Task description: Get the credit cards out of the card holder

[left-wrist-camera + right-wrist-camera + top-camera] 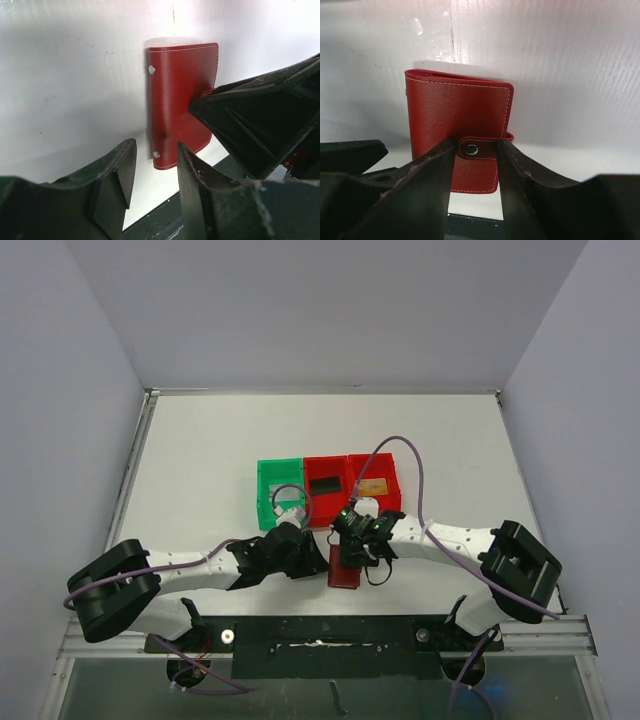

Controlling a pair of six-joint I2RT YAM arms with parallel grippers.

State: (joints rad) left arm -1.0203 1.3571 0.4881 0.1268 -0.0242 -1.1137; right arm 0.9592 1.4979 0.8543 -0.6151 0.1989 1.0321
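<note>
The card holder (345, 573) is a dark red wallet, folded shut and lying flat near the table's front edge. It also shows in the left wrist view (182, 95) and the right wrist view (455, 115). My right gripper (475, 146) is down on it, slightly open, with its fingers on either side of the snapped closing tab (476, 149). My left gripper (156, 146) is open and empty just off the holder's left side. A silver-grey card (286, 502), a black card (325, 485) and a gold-orange card (372, 486) lie in the bins.
A green bin (263, 492) and two red bins (341, 472) stand in a row just behind the holder. The right arm's black gripper body (260, 125) covers the holder's right side in the left wrist view. The table's dark front rail (320, 632) runs close below the holder.
</note>
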